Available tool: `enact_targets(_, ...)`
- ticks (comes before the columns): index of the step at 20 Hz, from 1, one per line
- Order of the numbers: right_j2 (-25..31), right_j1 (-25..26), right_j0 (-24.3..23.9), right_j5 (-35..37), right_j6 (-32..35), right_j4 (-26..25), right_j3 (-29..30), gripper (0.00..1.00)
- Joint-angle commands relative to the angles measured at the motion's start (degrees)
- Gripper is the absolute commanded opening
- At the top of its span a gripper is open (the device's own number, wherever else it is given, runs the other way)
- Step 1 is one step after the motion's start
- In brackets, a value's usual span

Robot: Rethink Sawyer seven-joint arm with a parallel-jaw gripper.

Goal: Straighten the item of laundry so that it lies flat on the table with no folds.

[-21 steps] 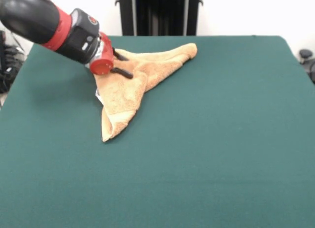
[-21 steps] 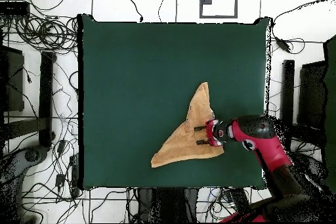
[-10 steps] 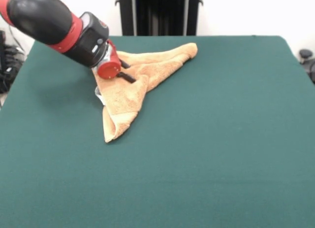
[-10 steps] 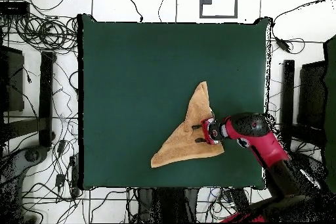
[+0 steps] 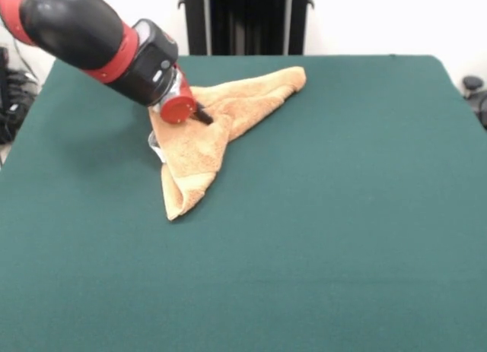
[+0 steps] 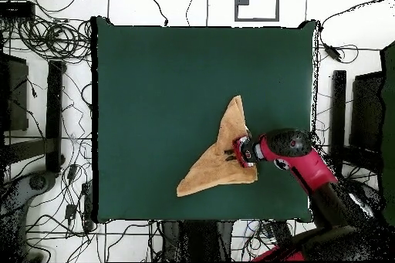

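The towel (image 5: 209, 128) lies bunched in a folded, three-pointed heap on the green counter (image 5: 342, 215) — far from flat. The hand (image 5: 199, 113) presses into its middle fold; whether it grips cloth I cannot tell. Nearly all the spreading remains.

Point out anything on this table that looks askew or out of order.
The towel is the odd thing: instead of lying flat it is folded over itself into a rough triangle, with one arm stretching toward the table's far edge and a doubled corner pointing nearer the camera. The gripper sits on its creased middle. Nothing else stands out.
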Motion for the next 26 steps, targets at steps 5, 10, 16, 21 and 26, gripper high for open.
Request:
enact_targets(5,8.07,2.18,10.31,-4.9,4.0,3.18,-2.61,0.0)
enact_targets(10,4.57,-3.08,16.59,-3.23,12.57,5.38,-2.65,0.0)
enact_targets(16,-15.2,-5.72,34.2,5.51,25.81,-3.51,-17.4,0.0)
enact_targets(21,-25.31,1.43,42.16,5.94,30.27,-6.24,-31.45,0.0)
enact_targets(26,-31.31,8.35,46.54,10.22,32.65,-8.24,-45.2,0.0)
